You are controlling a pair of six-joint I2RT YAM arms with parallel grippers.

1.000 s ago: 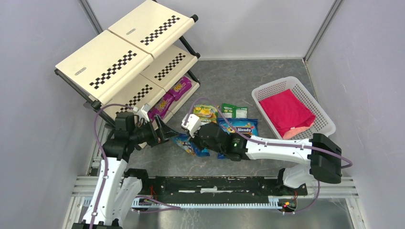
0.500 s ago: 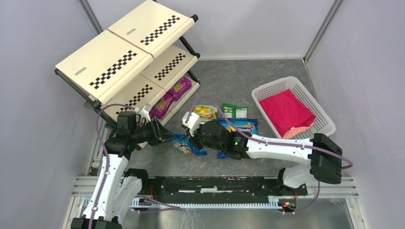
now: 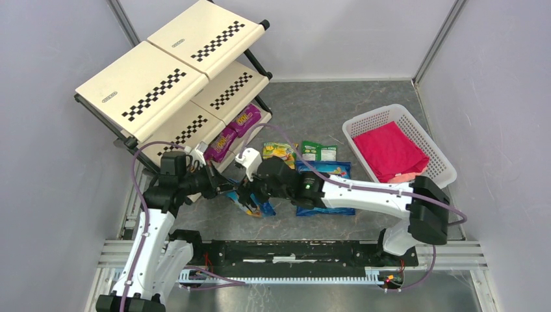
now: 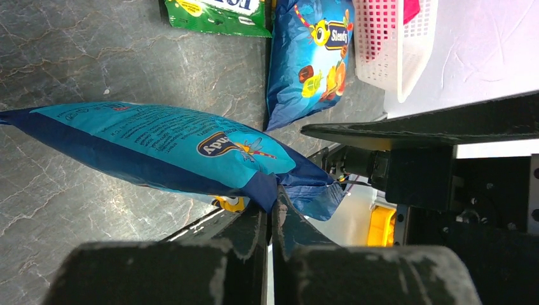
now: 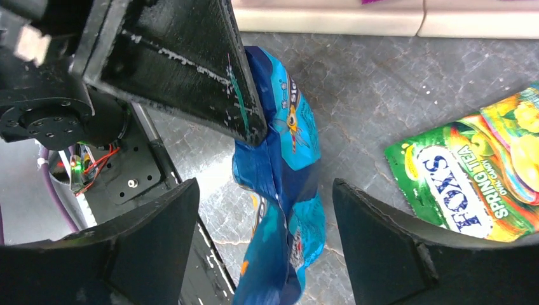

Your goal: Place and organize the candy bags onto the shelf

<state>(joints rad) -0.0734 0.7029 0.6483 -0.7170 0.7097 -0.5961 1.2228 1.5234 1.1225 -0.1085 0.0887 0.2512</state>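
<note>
One blue candy bag (image 4: 171, 149), left gripper (image 4: 272, 203) pinching its corner tight; right gripper (image 5: 264, 190) spread wide around it

Two magenta bags (image 3: 245, 121) are set on the shelf (image 3: 149, 91) bottom tier; a blue bag (image 3: 255, 207) is held by one edge; three other bags (image 3: 325, 173) are laid on the counter (image 3: 312, 110).

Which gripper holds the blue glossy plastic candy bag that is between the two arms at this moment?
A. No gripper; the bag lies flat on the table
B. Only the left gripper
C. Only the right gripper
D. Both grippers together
B: the left gripper is pinched shut on a corner of the blue glossy plastic candy bag, while the right gripper is open, its fingers wide apart on either side of the bag.
</note>
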